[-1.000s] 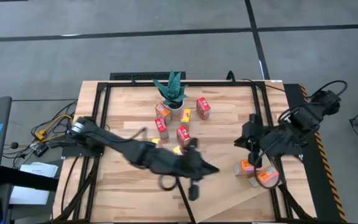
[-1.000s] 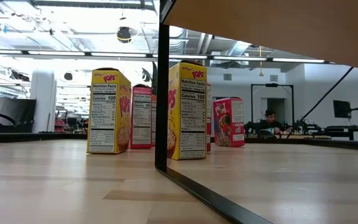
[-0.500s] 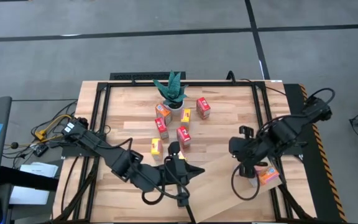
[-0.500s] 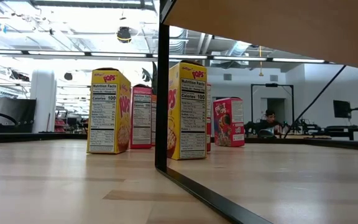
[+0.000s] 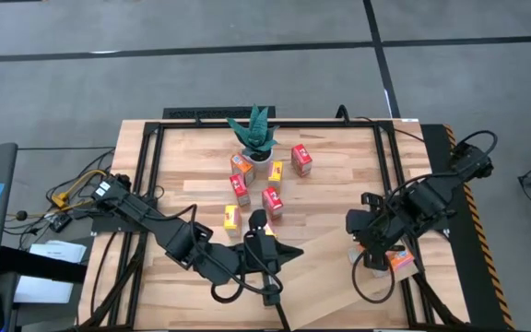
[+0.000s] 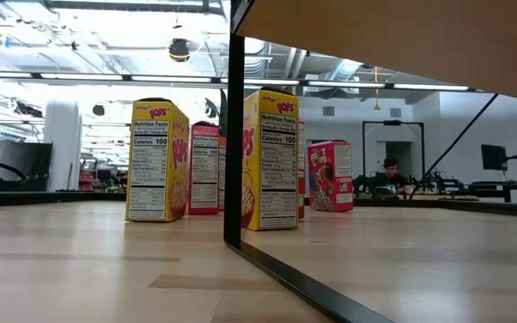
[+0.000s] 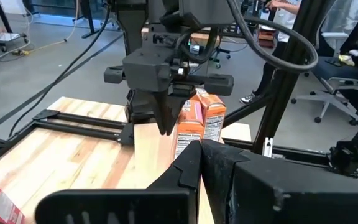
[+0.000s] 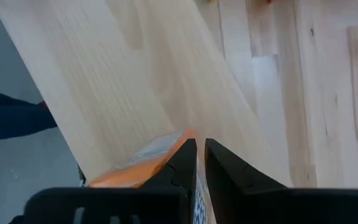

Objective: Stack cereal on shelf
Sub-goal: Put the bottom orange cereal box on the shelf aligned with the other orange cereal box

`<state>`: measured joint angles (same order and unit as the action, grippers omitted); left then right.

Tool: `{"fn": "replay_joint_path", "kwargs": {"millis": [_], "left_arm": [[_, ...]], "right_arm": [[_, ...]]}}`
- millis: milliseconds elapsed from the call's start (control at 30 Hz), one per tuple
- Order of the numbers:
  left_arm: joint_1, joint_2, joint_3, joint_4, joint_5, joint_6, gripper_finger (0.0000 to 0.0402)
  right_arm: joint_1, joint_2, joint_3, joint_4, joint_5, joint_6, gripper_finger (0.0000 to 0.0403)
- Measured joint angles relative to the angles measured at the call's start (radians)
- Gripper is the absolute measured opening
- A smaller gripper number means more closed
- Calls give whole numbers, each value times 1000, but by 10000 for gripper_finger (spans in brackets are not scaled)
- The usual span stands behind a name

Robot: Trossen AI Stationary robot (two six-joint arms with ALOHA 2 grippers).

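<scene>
Right hand lowered at about four o'clock on the surface, fingers nearly together with only a slit between them in the right wrist view, tips down beside an orange box; not clamped on it as far as can be seen, more likely lined up to nudge or steady it against its neighbour. Two orange boxes standing side by side on the pale shelf, seen upright and touching in the left wrist view, probably parked there as the start of a row. Shelf laid slantwise across the five o'clock corner, its dark edge cutting through the low view.

Left hand stretched high toward six o'clock beside the shelf's near corner; fingers look closed, nothing between them; seemingly waiting out of the way.

Remaining boxes left loose around twelve o'clock: a yellow box, red boxes and others clustered near the potted plant, upright and apart, so most of the stacking judged yet to do.
</scene>
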<state>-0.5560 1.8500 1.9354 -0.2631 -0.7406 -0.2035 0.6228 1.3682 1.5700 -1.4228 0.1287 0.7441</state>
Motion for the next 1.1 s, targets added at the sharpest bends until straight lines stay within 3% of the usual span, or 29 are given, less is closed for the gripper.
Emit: {"fn": "replay_joint_path", "kwargs": {"millis": [167,367,733,1100], "left_arm": [[2,0,0,-17,0,0,0],[2,0,0,-19,0,15,0],[1,0,0,-36,0,2,0],[1,0,1,-40,0,-24,0]], "right_arm": [[3,1,21,-9,1,0,58],[20,28,137,-6,76,-52,58],[19,234,286,-147,24,-194,52],[39,267,329,-148,-4,-237,10]]}}
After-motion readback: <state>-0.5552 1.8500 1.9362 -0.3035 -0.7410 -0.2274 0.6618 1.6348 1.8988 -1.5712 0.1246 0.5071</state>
